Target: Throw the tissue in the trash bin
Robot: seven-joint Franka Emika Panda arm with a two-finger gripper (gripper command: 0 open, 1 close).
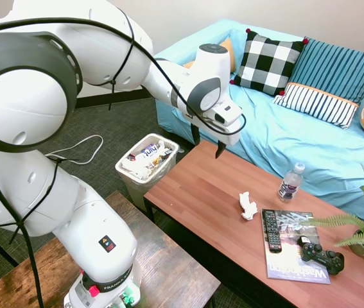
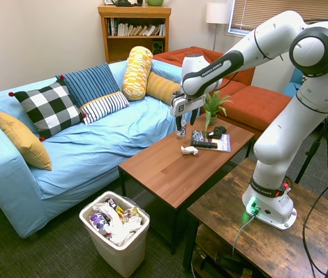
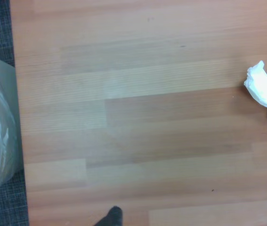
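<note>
The tissue (image 1: 248, 205) is a small white crumpled wad lying on the wooden coffee table (image 1: 201, 192), near the magazine; it also shows in the second exterior view (image 2: 189, 150) and at the edge of the wrist view (image 3: 266, 89). My gripper (image 1: 207, 142) hangs open above the table's end nearest the bin, well above the wood and apart from the tissue, with nothing between its fingers (image 2: 185, 120). The trash bin (image 1: 128, 174) stands on the carpet just off that end of the table (image 2: 94, 231), filled with wrappers and white papers.
On the table's far part lie a water bottle (image 1: 289, 182), a remote (image 1: 271, 230), a magazine (image 1: 294, 256), a black game controller (image 1: 320, 252) and a potted fern (image 1: 361, 231). A blue sofa (image 1: 284, 128) with cushions runs along the table.
</note>
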